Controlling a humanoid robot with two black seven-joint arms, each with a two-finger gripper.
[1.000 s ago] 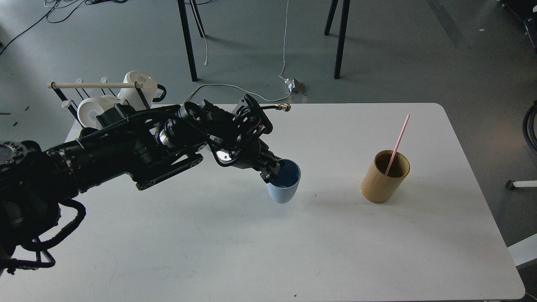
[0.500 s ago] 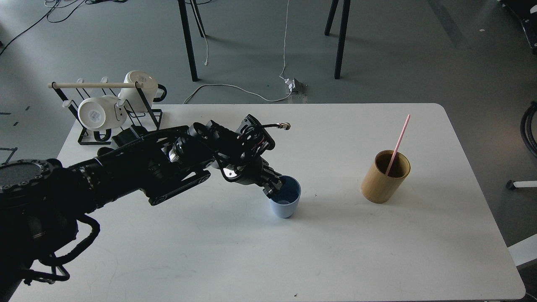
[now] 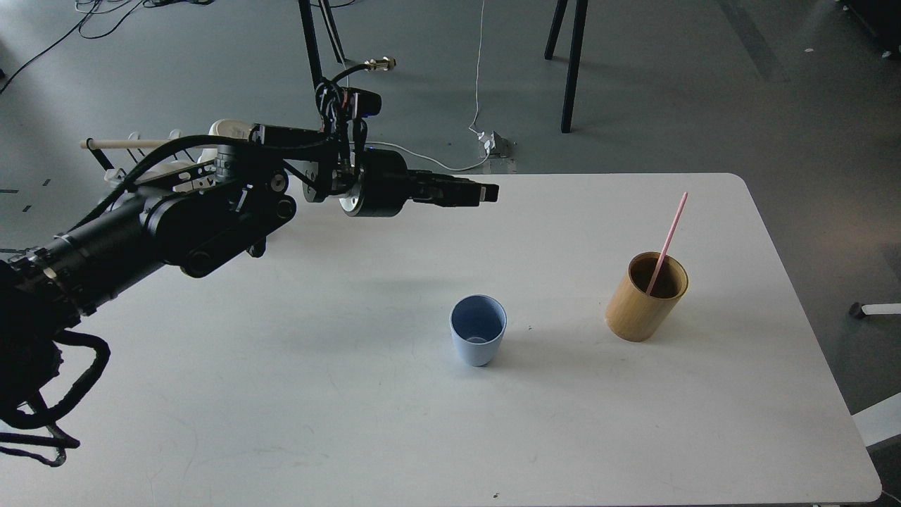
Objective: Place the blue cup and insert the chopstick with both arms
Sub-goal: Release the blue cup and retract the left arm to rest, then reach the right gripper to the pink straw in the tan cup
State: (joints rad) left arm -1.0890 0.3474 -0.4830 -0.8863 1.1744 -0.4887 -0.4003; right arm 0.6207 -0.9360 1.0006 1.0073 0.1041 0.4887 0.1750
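The light-blue cup [image 3: 478,339] stands upright and alone on the white table [image 3: 352,422], near its middle. The pink chopstick [image 3: 669,238] leans inside the tan bamboo cylinder [image 3: 644,299] to the cup's right. My left gripper [image 3: 486,192] is lifted well above the table, behind and above the cup, pointing right and holding nothing. Its fingers show side-on as one dark bar, so I cannot tell whether they are open or shut. My right arm is out of view.
A black wire rack with a pale wooden rod [image 3: 120,144] and white mugs [image 3: 229,129] stands at the table's back left corner, mostly hidden by my left arm. Black table legs and cables are on the floor beyond the table.
My left gripper set the cup down on the table, let go of it, then rose and pulled back to the far side. The cup stays upright.
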